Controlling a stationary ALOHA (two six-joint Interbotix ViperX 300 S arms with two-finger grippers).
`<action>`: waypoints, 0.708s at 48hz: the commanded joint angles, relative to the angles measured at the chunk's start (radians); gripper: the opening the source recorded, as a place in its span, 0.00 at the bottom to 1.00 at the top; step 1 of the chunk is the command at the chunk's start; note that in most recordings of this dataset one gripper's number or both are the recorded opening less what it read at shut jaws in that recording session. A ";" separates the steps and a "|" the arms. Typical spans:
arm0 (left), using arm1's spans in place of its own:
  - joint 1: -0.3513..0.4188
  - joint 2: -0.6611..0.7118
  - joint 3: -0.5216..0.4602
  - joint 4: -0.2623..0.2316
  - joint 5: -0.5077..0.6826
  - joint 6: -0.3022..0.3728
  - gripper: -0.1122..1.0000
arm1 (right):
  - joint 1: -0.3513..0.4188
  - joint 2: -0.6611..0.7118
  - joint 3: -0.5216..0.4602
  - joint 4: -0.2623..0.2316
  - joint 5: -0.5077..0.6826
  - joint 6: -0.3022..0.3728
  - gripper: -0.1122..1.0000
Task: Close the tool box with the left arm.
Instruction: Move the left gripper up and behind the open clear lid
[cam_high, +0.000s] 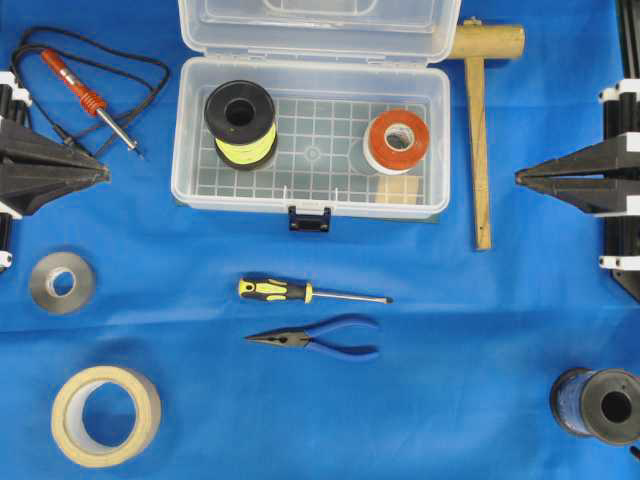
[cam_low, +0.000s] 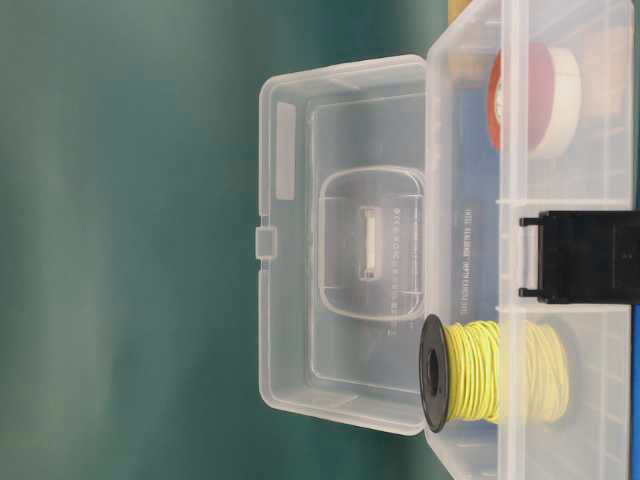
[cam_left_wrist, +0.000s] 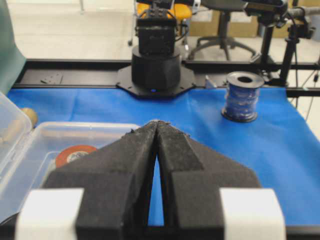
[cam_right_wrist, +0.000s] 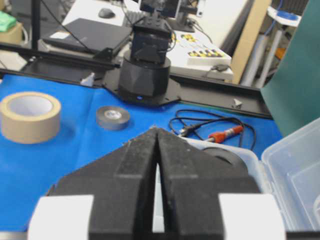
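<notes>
Tool box sits top centre of table, lid swung back, open. Left gripper parked at left edge, pads pressed together, empty; lid lies right and beyond it.

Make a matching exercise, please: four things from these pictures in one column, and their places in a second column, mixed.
Things:
1. yellow wire spool
2. pliers
3. soldering iron
4. wooden mallet

Places:
A. right of the tool box
B. inside the tool box
C. left of the tool box
D. just below the screwdriver

Pairs: 1-B, 2-D, 3-C, 4-A
</notes>
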 joint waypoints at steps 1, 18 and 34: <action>0.026 0.025 -0.035 -0.029 0.017 0.012 0.10 | -0.012 0.006 -0.043 0.000 -0.005 -0.003 0.10; 0.181 0.060 -0.179 -0.031 0.195 0.046 0.10 | -0.043 0.040 -0.067 0.000 0.074 0.000 0.10; 0.388 0.222 -0.431 -0.031 0.468 0.183 0.13 | -0.051 0.048 -0.067 0.002 0.121 0.000 0.10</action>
